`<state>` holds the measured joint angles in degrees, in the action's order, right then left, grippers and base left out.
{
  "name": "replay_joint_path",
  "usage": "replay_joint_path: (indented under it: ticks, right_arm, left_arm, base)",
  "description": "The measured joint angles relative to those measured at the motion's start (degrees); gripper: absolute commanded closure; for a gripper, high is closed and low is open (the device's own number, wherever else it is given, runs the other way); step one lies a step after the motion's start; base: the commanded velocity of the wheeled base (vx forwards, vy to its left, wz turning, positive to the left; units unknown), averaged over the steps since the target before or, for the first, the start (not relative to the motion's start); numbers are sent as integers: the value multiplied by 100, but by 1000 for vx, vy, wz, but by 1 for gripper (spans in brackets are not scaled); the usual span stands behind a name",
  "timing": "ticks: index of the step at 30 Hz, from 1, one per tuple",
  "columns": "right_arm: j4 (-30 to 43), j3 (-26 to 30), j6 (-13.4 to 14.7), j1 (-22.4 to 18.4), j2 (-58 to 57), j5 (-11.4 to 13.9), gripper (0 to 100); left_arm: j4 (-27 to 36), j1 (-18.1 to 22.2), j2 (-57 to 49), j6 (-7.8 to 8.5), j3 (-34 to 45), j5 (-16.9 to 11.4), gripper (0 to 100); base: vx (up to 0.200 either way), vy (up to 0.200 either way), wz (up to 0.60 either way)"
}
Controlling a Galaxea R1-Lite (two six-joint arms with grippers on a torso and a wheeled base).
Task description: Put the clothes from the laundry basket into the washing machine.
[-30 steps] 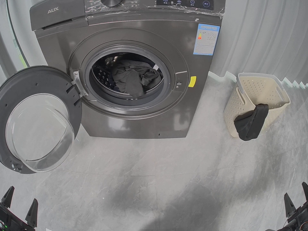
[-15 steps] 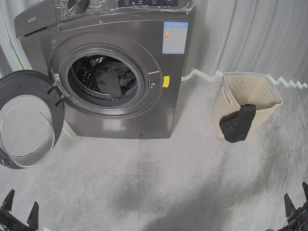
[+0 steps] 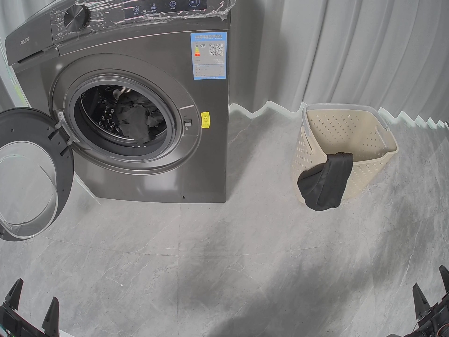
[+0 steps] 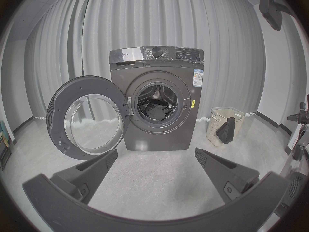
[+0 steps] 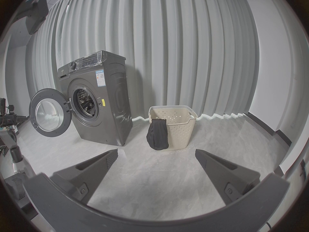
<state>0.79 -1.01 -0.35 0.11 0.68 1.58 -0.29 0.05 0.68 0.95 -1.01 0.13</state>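
Laundry run partly done: dark clothes (image 3: 135,120) lie in the open washing machine (image 3: 206,164). One black garment (image 3: 325,186) to go, draped over the laundry basket (image 3: 369,169) rim. Left gripper (image 3: 35,293) & right gripper (image 3: 430,279): fingers wide, empty.

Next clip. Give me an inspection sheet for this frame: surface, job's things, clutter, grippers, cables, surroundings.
Surface: grey stone-look floor.
Job's things: washing machine with its door swung wide open and dark clothes in the drum. The laundry basket stands upright on the floor, apart from the machine on the robot's right. One dark garment is draped over the basket's near rim, hanging outside.
Clutter: nothing seen.
Grippers: left gripper and right gripper are both open, low and near the robot, holding nothing.
Cables: nothing seen.
Surroundings: pleated grey curtain behind machine and basket.
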Motion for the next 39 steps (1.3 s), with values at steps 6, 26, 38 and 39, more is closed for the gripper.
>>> replay_joint_path:
  ticks: [6,26,38,39]
  right_arm:
    - [-9,0,11,2,2,22,0]
    - [-11,0,11,2,6,24,0]
    - [-9,0,11,2,11,24,0]
    - [-11,0,11,5,11,22,0]
  left_arm:
    - [48,-16,-2,-73,0,-108,0]
    - [45,-21,2,-111,0,-104,0]
    - [48,-21,6,-160,0,-102,0]
    - [48,-21,6,-157,0,-104,0]
  base:
    - [0,-133,0]
    - [0,-200,0]
    - [0,-50,0]
    - [0,0,0]
